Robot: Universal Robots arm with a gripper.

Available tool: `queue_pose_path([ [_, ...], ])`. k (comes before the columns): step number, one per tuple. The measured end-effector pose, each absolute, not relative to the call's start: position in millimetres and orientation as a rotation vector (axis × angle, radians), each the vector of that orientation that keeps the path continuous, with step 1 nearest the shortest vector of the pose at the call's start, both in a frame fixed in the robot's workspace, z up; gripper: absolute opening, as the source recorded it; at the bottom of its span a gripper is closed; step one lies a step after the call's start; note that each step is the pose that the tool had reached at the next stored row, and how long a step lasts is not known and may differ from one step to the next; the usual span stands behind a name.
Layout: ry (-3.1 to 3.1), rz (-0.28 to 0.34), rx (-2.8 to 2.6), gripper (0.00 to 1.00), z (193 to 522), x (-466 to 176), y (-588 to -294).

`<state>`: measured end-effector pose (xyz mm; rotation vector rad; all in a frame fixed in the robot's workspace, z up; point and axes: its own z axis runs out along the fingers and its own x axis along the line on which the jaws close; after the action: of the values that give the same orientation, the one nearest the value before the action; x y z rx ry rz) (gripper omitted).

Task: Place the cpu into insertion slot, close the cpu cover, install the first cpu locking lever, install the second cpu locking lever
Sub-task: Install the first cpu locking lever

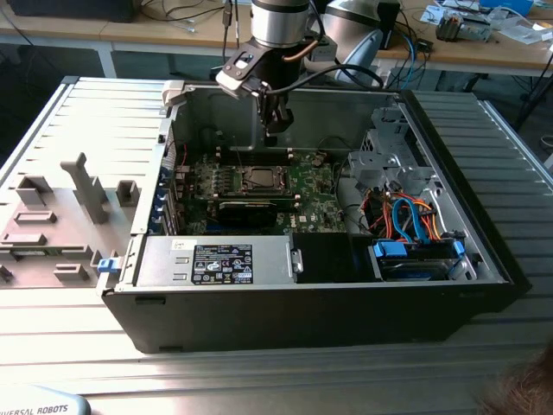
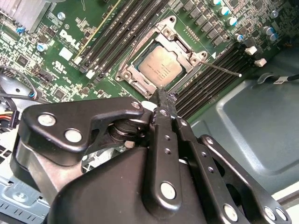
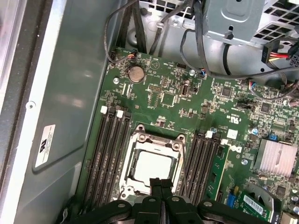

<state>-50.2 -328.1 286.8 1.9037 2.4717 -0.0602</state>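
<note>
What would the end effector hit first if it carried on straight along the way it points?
Probably the cpu cover at its near rim, right beside the seated cpu; depth is unclear.

In the exterior view the open computer case [image 1: 302, 320] lies on the table [image 1: 259, 380], a fixture plate [image 1: 52, 216] at its nine o'clock. Inside, the motherboard [image 1: 315, 186] lies on the case floor, the insertion slot [image 1: 257, 179] in its middle. The cpu [image 2: 159, 65] sits in the slot, the cpu cover [image 3: 156, 141] flat around it, memory slots [image 3: 110, 154] on both sides. From the slot, the power supply [image 1: 216, 262] lies at seven o'clock, the drive cage [image 1: 389, 157] at three o'clock, and the gripper [image 1: 271, 137] hangs above at twelve.
</note>
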Motion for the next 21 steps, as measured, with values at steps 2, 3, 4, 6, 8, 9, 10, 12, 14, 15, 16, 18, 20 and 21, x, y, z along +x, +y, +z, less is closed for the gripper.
queue_pose_path([
  [2, 2.481, -0.060, 1.891, 0.11, 286.8, -50.2, -328.1],
  [3, 2.487, -0.060, 1.883, 0.11, 286.9, -50.3, -328.2],
  [4, 2.491, -0.060, 1.878, 0.11, 286.8, -50.3, -328.1],
  [6, 2.503, -0.060, 1.862, 0.11, 286.9, -50.3, -328.1],
  [8, 2.511, -0.060, 1.850, 0.11, 286.9, -50.3, -328.2],
  [9, 2.519, -0.059, 1.839, 0.11, 286.9, -50.2, -328.1],
  [10, 2.527, -0.059, 1.828, 0.11, 286.9, -50.2, -328.1],
  [12, 2.535, -0.059, 1.817, 0.11, 286.8, -50.3, -328.2],
  [14, 2.542, -0.059, 1.806, 0.11, 286.9, -50.2, -328.1],
  [15, 2.548, -0.059, 1.797, 0.11, 286.8, -50.2, -328.1],
  [16, 2.552, -0.059, 1.792, 0.11, 286.8, -50.2, -328.1],
  [18, 2.563, -0.058, 1.776, 0.11, 286.8, -50.3, -328.1],
  [20, 2.570, -0.058, 1.766, 0.11, 286.8, -50.3, -328.1],
  [21, 2.574, -0.058, 1.759, 0.11, 286.8, -50.3, -328.2],
])
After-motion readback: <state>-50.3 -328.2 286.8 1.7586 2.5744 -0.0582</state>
